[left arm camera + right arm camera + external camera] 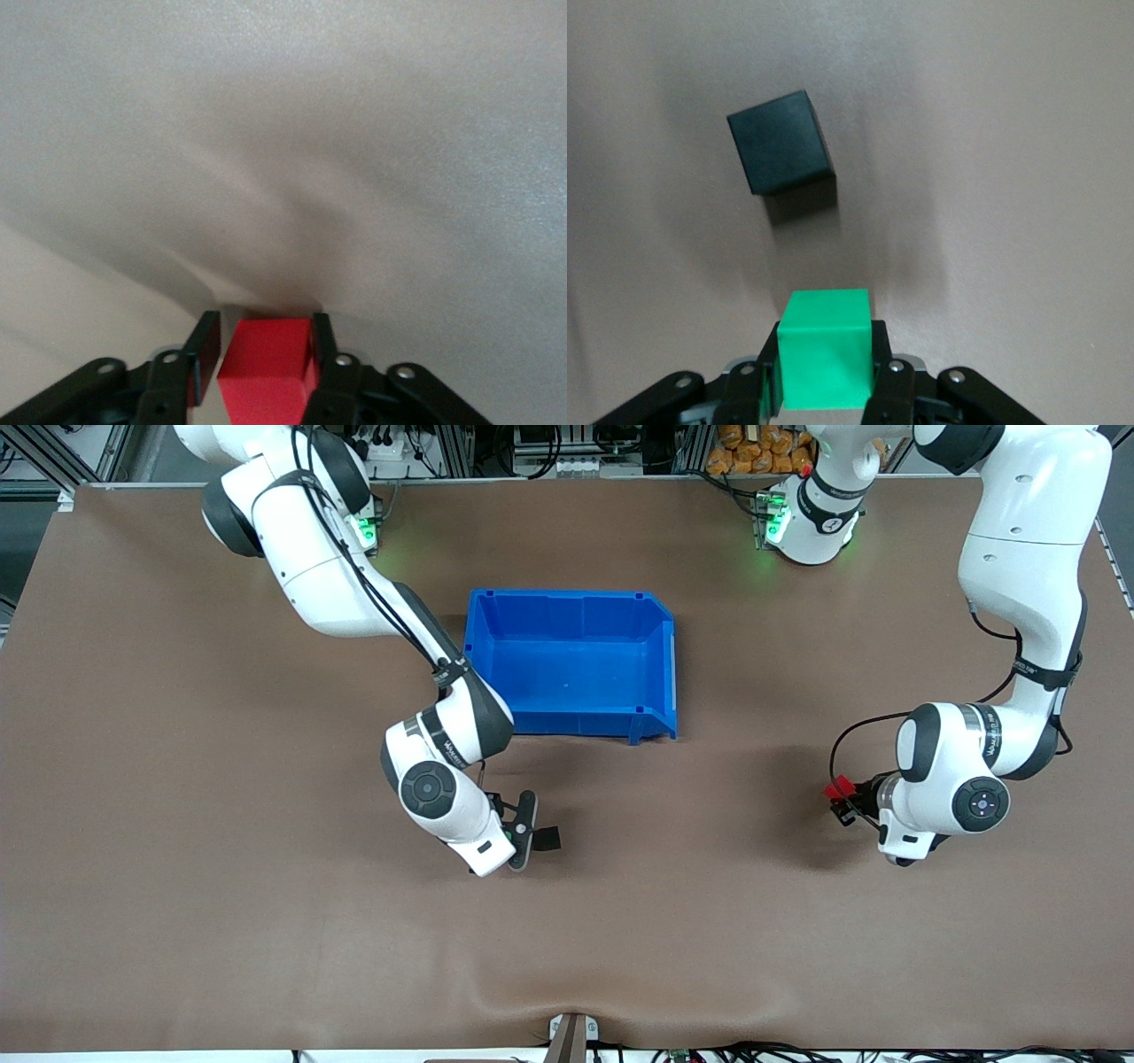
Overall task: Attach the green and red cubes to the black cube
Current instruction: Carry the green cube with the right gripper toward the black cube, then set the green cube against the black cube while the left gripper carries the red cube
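Observation:
My right gripper (827, 341) is shut on the bright green cube (827, 354). The black cube (780, 154) lies on the brown table just ahead of it, apart from the green cube. In the front view the black cube (547, 838) sits right beside my right gripper (529, 833), nearer to the front camera than the bin; the green cube is hidden there. My left gripper (264, 335) is closing on the bright red cube (266, 367), low over bare table at the left arm's end. The red cube (836, 787) shows at that gripper (842, 799) in the front view.
An empty blue bin (567, 595) stands mid-table, farther from the front camera than the black cube. The brown table cover has a wrinkle at its front edge (567, 992).

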`<state>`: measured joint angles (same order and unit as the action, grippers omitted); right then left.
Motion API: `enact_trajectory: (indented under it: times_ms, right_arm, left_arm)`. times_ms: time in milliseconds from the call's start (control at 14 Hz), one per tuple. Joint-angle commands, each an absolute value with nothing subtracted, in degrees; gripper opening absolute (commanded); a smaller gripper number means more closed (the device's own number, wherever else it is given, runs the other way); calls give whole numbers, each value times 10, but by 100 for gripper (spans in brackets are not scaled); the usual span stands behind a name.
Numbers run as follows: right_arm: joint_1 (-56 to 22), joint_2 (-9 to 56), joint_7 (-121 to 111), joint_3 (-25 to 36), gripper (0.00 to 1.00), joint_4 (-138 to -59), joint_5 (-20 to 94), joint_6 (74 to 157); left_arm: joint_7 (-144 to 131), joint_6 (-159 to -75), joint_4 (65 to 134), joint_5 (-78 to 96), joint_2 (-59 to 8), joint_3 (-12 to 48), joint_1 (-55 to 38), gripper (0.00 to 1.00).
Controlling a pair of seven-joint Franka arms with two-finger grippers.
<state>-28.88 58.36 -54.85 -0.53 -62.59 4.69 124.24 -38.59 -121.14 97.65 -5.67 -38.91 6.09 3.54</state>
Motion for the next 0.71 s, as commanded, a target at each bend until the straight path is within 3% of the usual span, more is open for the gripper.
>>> enact_trajectory:
  times_ms: [0,286,643]
  right_arm:
    - [-311,596,-529,5,0,-603,42,1249]
    - [-330,602,-529,21,0,-603,15,1273]
    - [-337,611,-529,21,0,-602,15,1289]
  left_arm:
    - [-400,-1214,983,-62,-383,65,36,25]
    - [-399,-1214,974,-61,-377,69,40,1]
    - [-460,-1213,933,0,-378,69,33,0]
